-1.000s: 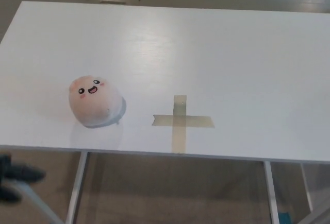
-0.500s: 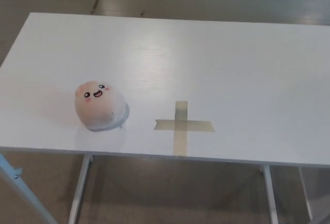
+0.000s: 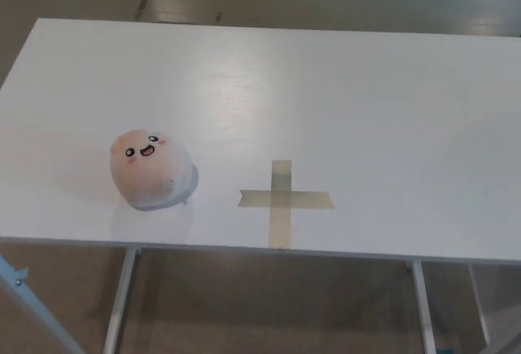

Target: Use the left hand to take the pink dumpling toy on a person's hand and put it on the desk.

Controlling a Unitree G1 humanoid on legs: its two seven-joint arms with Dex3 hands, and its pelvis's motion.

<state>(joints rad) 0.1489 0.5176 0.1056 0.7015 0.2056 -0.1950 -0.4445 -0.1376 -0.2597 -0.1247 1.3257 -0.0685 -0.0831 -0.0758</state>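
The pink dumpling toy [image 3: 151, 168], round with a smiling face and a pale grey underside, rests on the white desk [image 3: 342, 93] near its front left edge. Nothing touches it. Neither of my hands shows in the head view, and no person's hand is in sight.
A cross of beige tape [image 3: 283, 200] is stuck to the desk to the right of the toy, close to the front edge. Metal desk legs [image 3: 120, 301] show below the edge, and a pale blue bar [image 3: 28, 305] crosses the bottom left corner over the floor.
My black left hand, at the bottom left corner one second ago, has dropped out of view. The camera shifted slightly; the toy stays where it was on the desk.
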